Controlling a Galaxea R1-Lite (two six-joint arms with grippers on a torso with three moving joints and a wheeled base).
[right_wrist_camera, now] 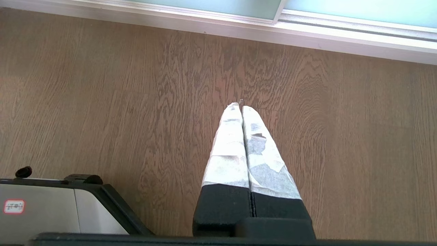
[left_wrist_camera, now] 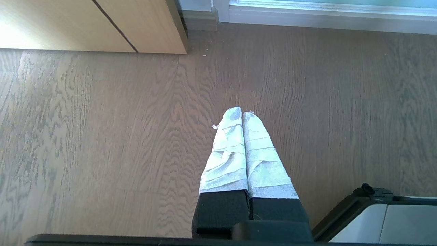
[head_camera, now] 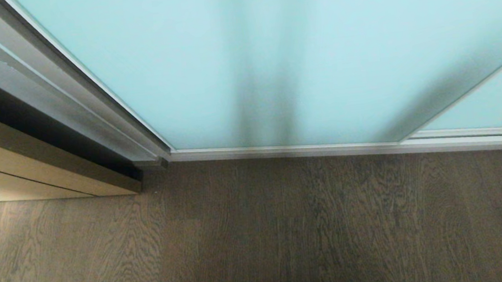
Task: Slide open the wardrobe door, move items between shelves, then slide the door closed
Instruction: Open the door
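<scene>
Step 1 pending: sliding wardrobe door (head_camera: 298, 59) closed. Left gripper (left_wrist_camera: 242, 114) & right gripper (right_wrist_camera: 240, 107) pinched together, empty, above floor (head_camera: 259, 235). Next: raise arm to door frame.

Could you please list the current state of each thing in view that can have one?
Wardrobe door: shut, lower edge in its floor track.
Second glass panel: behind the first, overlapping it.
Left pincer: shut, empty, over the floor.
Right pincer: shut, empty, over the floor.
</scene>
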